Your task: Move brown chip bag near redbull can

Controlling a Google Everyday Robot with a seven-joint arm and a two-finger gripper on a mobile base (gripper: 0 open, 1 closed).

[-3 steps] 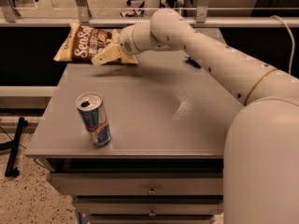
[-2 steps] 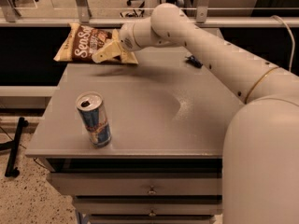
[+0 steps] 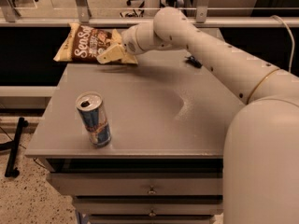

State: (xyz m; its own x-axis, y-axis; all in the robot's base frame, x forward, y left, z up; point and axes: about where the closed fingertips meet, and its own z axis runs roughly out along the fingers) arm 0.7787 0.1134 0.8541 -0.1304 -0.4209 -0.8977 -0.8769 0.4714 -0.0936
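The claw (image 3: 109,54), closing on the chip bag (image 3: 85,44), has barely shifted, so the bag remains well beyond the can (image 3: 94,120).

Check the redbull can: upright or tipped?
Upright. The redbull can stands on its base on the table, front left, silver top up. The gripper is at the far left corner, closing on the brown chip bag.
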